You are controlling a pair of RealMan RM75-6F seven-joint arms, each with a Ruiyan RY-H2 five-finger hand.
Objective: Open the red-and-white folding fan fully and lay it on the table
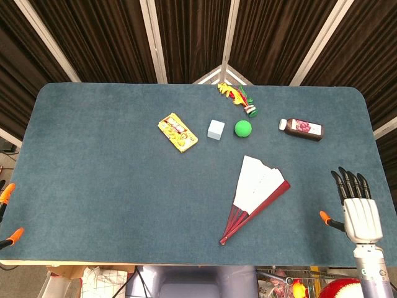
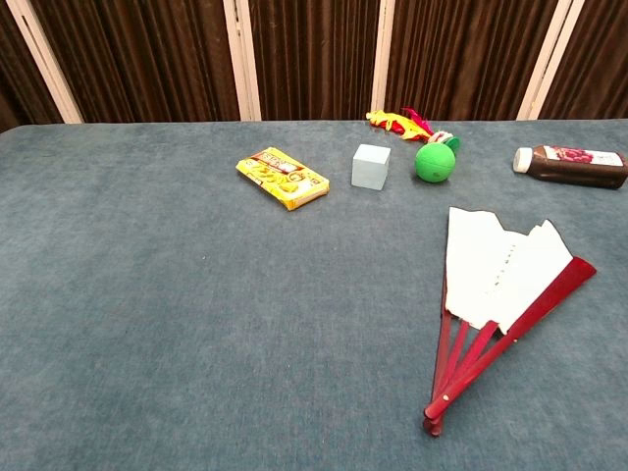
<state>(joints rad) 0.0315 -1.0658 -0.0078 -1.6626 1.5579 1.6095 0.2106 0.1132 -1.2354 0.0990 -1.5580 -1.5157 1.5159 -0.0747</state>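
Observation:
The red-and-white folding fan lies flat on the blue table, right of centre, spread only to a narrow wedge. Its white paper points away from me and its red ribs meet at a pivot near the front edge. The chest view shows the fan alone, with no hand near it. My right hand hovers at the table's front right corner, right of the fan and apart from it, fingers straight and spread, holding nothing. Only two orange tips show at the left edge where my left hand is.
Along the back stand a yellow snack packet, a pale blue cube, a green ball, a dark red bottle lying on its side, and a red-yellow toy. The table's front edge runs just below the fan's pivot.

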